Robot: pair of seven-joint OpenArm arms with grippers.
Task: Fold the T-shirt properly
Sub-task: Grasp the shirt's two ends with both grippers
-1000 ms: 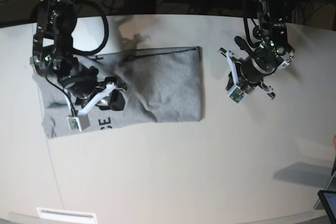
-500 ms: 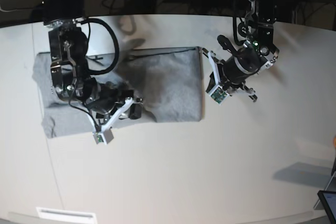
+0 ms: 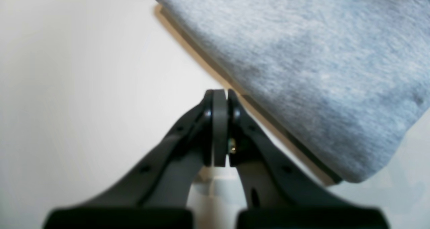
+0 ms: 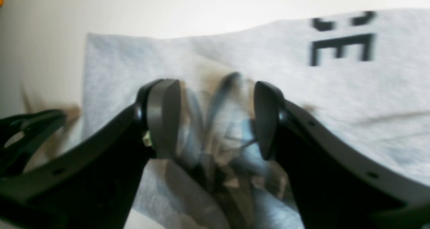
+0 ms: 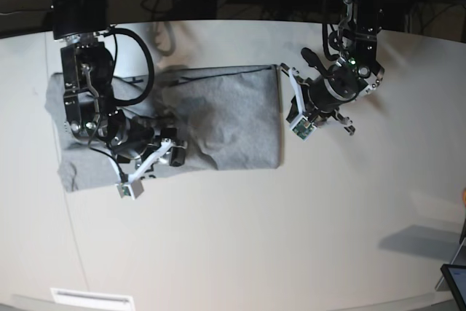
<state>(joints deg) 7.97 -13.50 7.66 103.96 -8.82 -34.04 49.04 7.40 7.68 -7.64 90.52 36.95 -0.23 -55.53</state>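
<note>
Right arm (image 5: 109, 129) apparently overlaps T-shirt (image 5: 233, 121).

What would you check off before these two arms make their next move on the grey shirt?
1. Left gripper shut and empty: ok, jaws pressed together over the bare table.
2. Left gripper near the T-shirt: ok, beside its folded edge, not touching it.
3. Right gripper open: ok, a clear gap between the jaws.
4. Right gripper free of cloth: cannot tell, the view between the jaws is blurred.
5. Shirt lies flat: not ok, creased and bunched beside the right arm.
6. Lettering tucked away: not ok, black letters show.
</note>
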